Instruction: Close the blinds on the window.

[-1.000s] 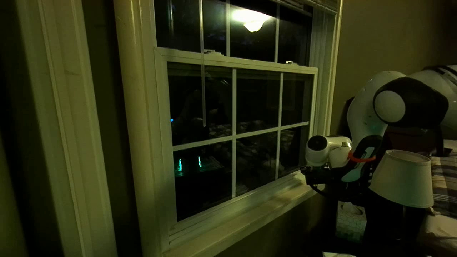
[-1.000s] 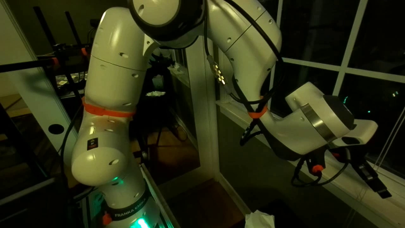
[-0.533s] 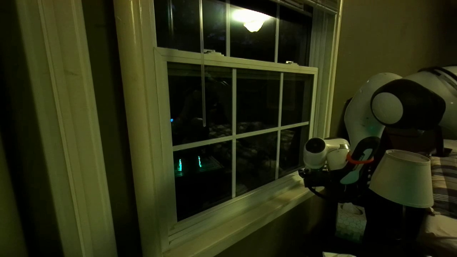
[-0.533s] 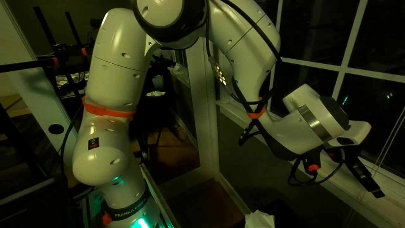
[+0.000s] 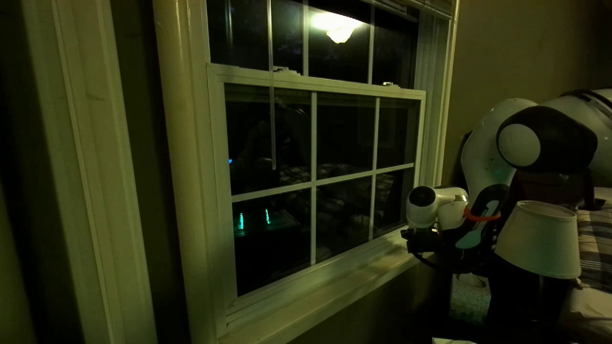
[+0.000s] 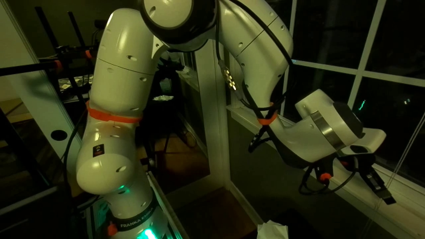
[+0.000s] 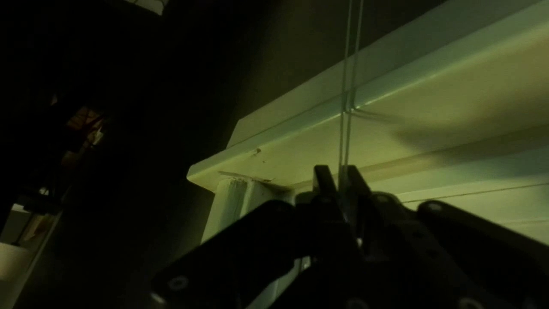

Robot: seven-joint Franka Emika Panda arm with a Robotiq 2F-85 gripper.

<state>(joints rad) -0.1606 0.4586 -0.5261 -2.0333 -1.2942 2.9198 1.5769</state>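
The window has a pale frame and dark panes with a white grid; it also shows in an exterior view. The blinds are bunched up at the top of the window, with only their lower slats in view. Two thin cords hang down over the sill; they also show in an exterior view. My gripper is above the sill, pointing down. Its fingers stand a narrow gap apart, with the cords running between them, close to the right finger. Whether the cords touch the finger cannot be told.
The window sill runs just beyond the fingers, with the side casing close by. A thin clear wand hangs before the panes. A lamp and a tissue box stand near the arm.
In the exterior views my gripper has shifted slightly left, and the hand sits a little lower. The two cords look closer together near the fingers. The blinds have not moved.
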